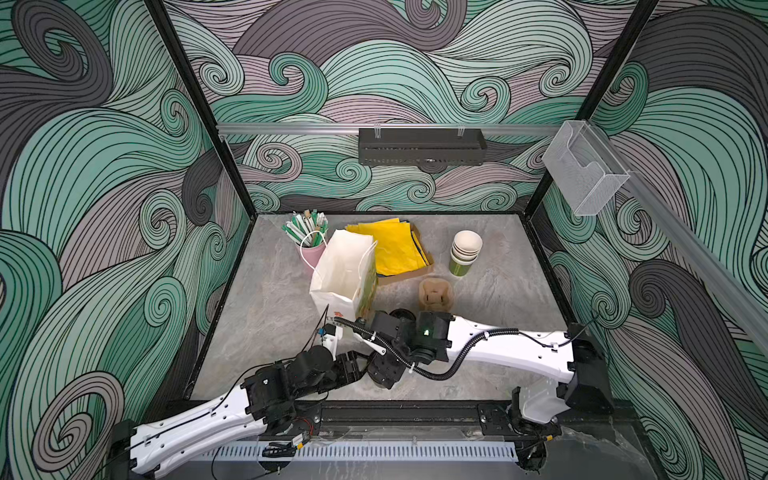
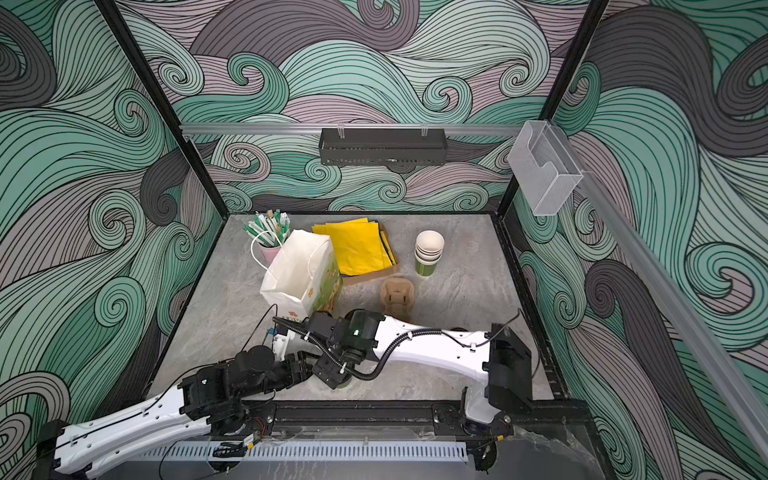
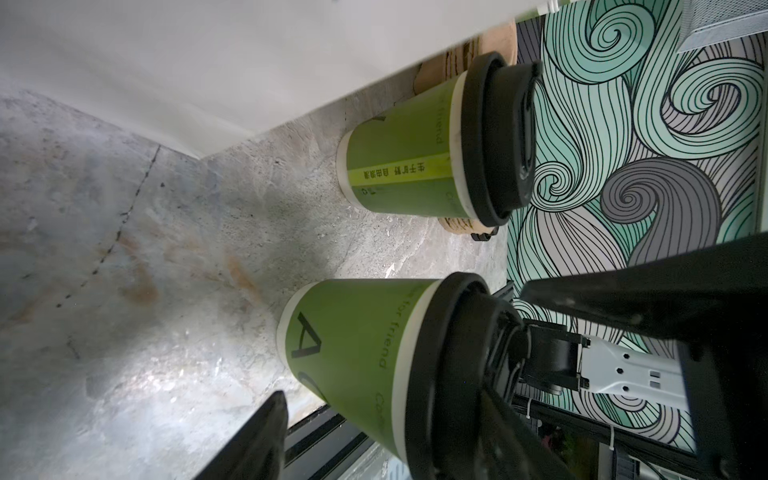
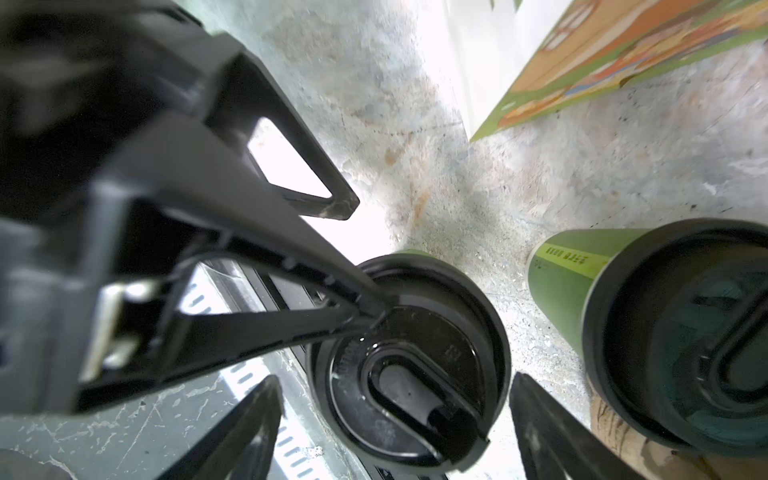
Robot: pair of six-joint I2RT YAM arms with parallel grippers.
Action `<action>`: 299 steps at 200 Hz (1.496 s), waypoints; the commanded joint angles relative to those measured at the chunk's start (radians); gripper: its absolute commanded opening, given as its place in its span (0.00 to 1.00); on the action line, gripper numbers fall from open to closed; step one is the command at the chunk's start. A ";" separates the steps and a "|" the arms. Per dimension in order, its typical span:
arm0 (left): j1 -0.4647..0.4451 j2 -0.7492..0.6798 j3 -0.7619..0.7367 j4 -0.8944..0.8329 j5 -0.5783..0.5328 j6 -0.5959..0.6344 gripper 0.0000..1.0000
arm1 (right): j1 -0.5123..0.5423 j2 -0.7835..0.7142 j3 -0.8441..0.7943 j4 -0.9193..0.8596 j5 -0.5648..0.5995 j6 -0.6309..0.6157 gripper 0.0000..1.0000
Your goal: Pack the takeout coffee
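The takeout coffee (image 3: 353,353), a green paper cup with a black sip lid (image 4: 411,374), stands upright near the table's front edge. In both top views the arms hide most of it. My right gripper (image 4: 395,378) hangs above it, open, with a finger on each side of the lid and not touching it. My left gripper (image 3: 384,399) is open at the cup's side, and one of its fingers (image 4: 365,307) rests on the lid's rim. A second lidded green cup (image 3: 407,166) (image 4: 665,332) stands a little farther back. The white paper bag (image 1: 345,274) (image 2: 299,270) stands open behind both grippers.
A brown cardboard cup carrier (image 1: 435,293) lies right of the bag, beside the second cup. Farther back are a stack of lidless green cups (image 1: 465,253), yellow napkins (image 1: 395,245) and a pink cup of stirrers (image 1: 309,237). The black front rail (image 1: 399,415) runs close in front of the grippers.
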 commanded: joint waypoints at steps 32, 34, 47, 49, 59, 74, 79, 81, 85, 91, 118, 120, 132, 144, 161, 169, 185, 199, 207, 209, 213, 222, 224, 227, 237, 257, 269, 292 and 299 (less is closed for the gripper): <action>0.007 0.000 0.085 -0.043 0.016 0.059 0.80 | -0.002 -0.190 -0.006 -0.008 0.081 0.128 0.83; 0.008 -0.002 0.090 -0.050 0.014 0.061 0.80 | -0.004 -0.202 -0.013 -0.009 0.086 0.140 0.83; 0.008 -0.023 0.119 -0.107 0.002 0.069 0.80 | -0.012 -0.287 -0.078 -0.008 0.126 0.227 0.80; 0.007 -0.027 0.123 -0.117 -0.002 0.068 0.80 | -0.014 -0.300 -0.093 -0.008 0.133 0.238 0.80; 0.008 -0.055 0.144 -0.175 -0.028 0.068 0.80 | -0.023 -0.364 -0.166 0.002 0.157 0.318 0.78; 0.008 -0.097 0.177 -0.271 -0.084 0.065 0.75 | -0.048 -0.443 -0.282 0.049 0.135 0.439 0.70; 0.008 -0.109 0.190 -0.307 -0.102 0.060 0.74 | -0.057 -0.463 -0.319 0.070 0.123 0.475 0.67; 0.008 -0.114 0.194 -0.319 -0.110 0.057 0.74 | -0.060 -0.470 -0.334 0.084 0.117 0.488 0.66; 0.007 -0.120 0.202 -0.341 -0.123 0.056 0.71 | -0.068 -0.482 -0.359 0.107 0.105 0.513 0.65; 0.007 -0.126 0.212 -0.367 -0.135 0.054 0.69 | -0.078 -0.495 -0.392 0.140 0.089 0.546 0.62; 0.007 -0.077 0.210 -0.387 -0.129 0.040 0.64 | -0.126 -0.493 -0.460 0.213 0.020 0.626 0.54; 0.007 -0.069 0.207 -0.381 -0.124 0.039 0.64 | -0.130 -0.492 -0.462 0.215 0.014 0.628 0.53; 0.008 -0.015 0.195 -0.313 -0.084 0.057 0.63 | -0.153 -0.474 -0.481 0.235 -0.033 0.631 0.50; 0.007 0.040 0.201 -0.265 -0.056 0.083 0.62 | -0.169 -0.454 -0.497 0.258 -0.080 0.634 0.47; 0.008 0.098 0.223 -0.244 -0.033 0.114 0.59 | -0.175 -0.431 -0.507 0.282 -0.115 0.634 0.43; 0.007 0.113 0.227 -0.239 -0.024 0.119 0.57 | -0.176 -0.422 -0.510 0.294 -0.131 0.632 0.39; 0.007 0.125 0.225 -0.234 -0.011 0.117 0.55 | -0.176 -0.415 -0.513 0.313 -0.139 0.632 0.33; 0.007 0.121 0.218 -0.230 -0.006 0.107 0.53 | -0.178 -0.409 -0.517 0.326 -0.143 0.631 0.30; 0.006 0.114 0.208 -0.218 -0.004 0.104 0.51 | -0.178 -0.401 -0.517 0.335 -0.152 0.627 0.29; 0.006 0.113 0.206 -0.212 -0.002 0.103 0.51 | -0.181 -0.398 -0.517 0.337 -0.156 0.626 0.29; 0.006 0.111 0.200 -0.203 0.001 0.103 0.50 | -0.182 -0.394 -0.517 0.342 -0.165 0.625 0.29; 0.008 0.105 0.186 -0.179 0.005 0.103 0.49 | -0.182 -0.383 -0.511 0.350 -0.179 0.622 0.28; 0.008 0.105 0.183 -0.175 0.007 0.102 0.48 | -0.183 -0.380 -0.510 0.351 -0.182 0.622 0.28; 0.008 0.104 0.180 -0.168 0.008 0.102 0.48 | -0.182 -0.376 -0.508 0.353 -0.186 0.622 0.28; 0.006 0.106 0.175 -0.154 0.014 0.102 0.47 | -0.183 -0.364 -0.504 0.356 -0.195 0.620 0.28; 0.007 0.117 0.180 -0.155 0.025 0.108 0.47 | -0.183 -0.346 -0.504 0.364 -0.201 0.619 0.27; 0.007 0.124 0.178 -0.147 0.029 0.108 0.47 | -0.182 -0.337 -0.500 0.366 -0.203 0.616 0.25; 0.008 0.136 0.170 -0.126 0.035 0.109 0.46 | -0.183 -0.327 -0.497 0.360 -0.208 0.613 0.22; 0.007 0.140 0.168 -0.124 0.035 0.109 0.45 | -0.183 -0.323 -0.498 0.355 -0.208 0.611 0.22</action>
